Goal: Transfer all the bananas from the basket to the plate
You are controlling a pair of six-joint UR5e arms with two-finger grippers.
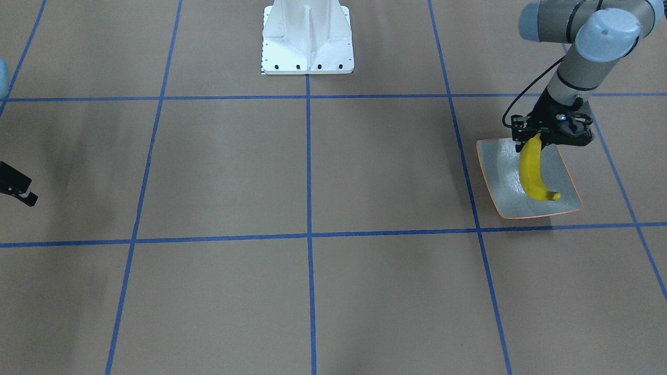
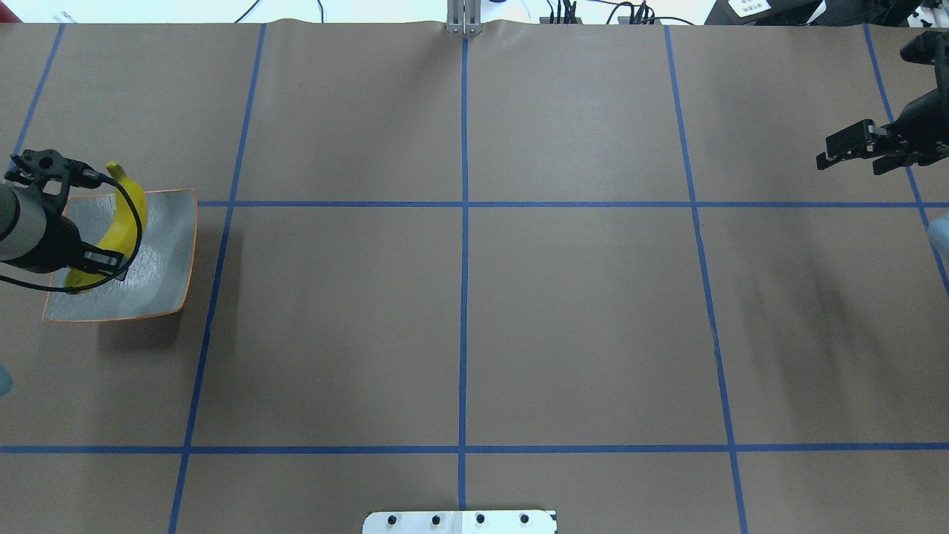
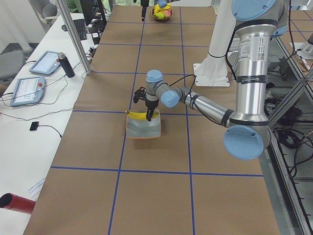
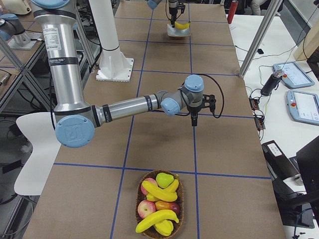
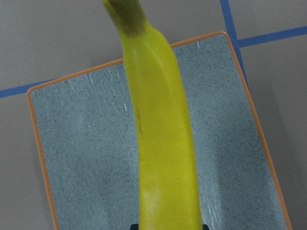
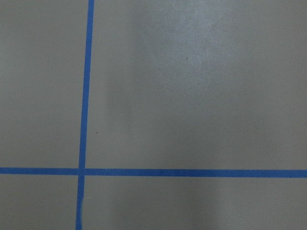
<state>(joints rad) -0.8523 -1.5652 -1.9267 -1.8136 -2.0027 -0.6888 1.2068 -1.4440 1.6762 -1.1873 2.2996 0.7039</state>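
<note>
Here we are at the robot's left end of the counter (image 1: 385,166): the left fingers (image 1: 548,140) are clamped tight on one end of a banana (image 1: 532,172). The fruit runs out from between them, long and curved, with its free dark-tipped end pointing away from the wrist. It lies right across the middle of the plate (image 1: 497,172), and the wrist camera shows it lengthwise over the grey-green dish, with orange rim showing on both sides. Whether that free tip touches the glaze, I cannot tell.

Over at the far end, well apart from all this, the right fingers (image 2: 845,141) hang above bare brown paper and blue tape lines. Apart or together? They are wide apart. Beyond them sits the basket (image 4: 182,211), with more bananas (image 4: 158,191) lying on top of other fruit (image 4: 147,207).
</note>
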